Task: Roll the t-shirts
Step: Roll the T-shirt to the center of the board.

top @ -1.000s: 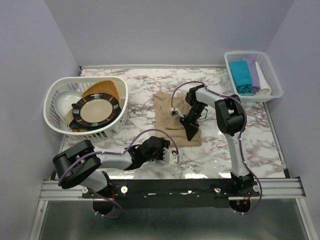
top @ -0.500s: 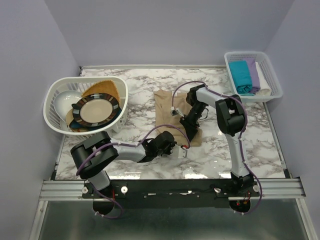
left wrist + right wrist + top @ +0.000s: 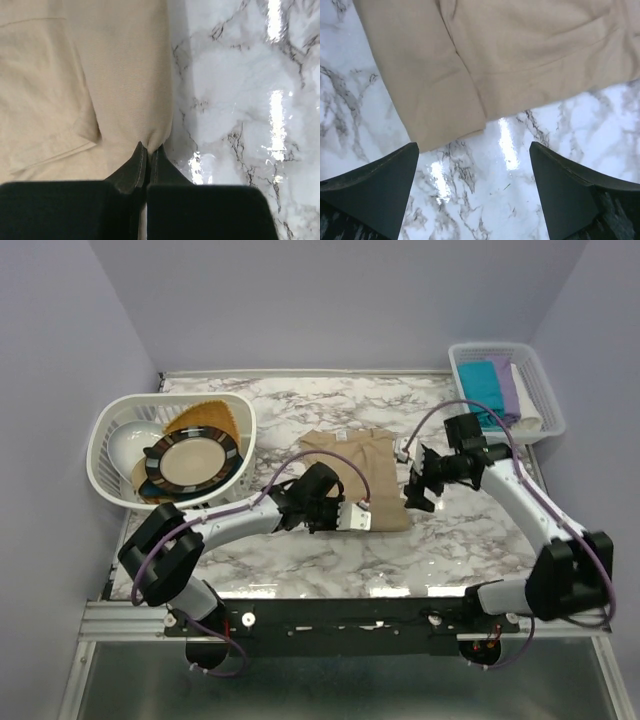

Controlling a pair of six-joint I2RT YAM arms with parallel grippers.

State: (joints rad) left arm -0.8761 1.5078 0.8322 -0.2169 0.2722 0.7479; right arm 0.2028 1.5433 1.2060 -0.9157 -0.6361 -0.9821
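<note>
1. Top external view: a beige t-shirt (image 3: 355,475) lies flat near the middle of the marble table (image 3: 300,405).
   - The left gripper (image 3: 356,519) is at the shirt's near edge, fingers pressed together on the cloth.
   - The right gripper (image 3: 412,495) sits at the shirt's right edge with its fingers spread wide and nothing between them.
   - At the far right corner a small white basket (image 3: 500,345) holds a teal t-shirt (image 3: 483,390), a lilac t-shirt (image 3: 507,385) and something white that is too small to tell.
   - Near the left edge a larger round white basket (image 3: 97,440) holds a tan plate with a dark patterned rim (image 3: 192,462), tilted on its side.

2. Left wrist view: the two dark fingers (image 3: 136,165) are closed tight, and the beige t-shirt (image 3: 110,75) is pinched between their tips at its hem.
   - The cloth puckers slightly where it is caught.
   - A sleeve with a stitched hem lies flat on the shirt to the left of the grip.
   - Bare marble (image 3: 240,100) shows to the right of the shirt's straight edge.

3. Right wrist view: the fingers (image 3: 375,190) stand far apart at the bottom corners, holding nothing.
   - The beige t-shirt (image 3: 520,50) fills the upper part, with a folded sleeve corner reaching down toward the fingers.
   - Glossy marble (image 3: 485,200) lies between the fingertips, just beside the cloth's edge.
   - Whether either finger touches the shirt cannot be told.
</note>
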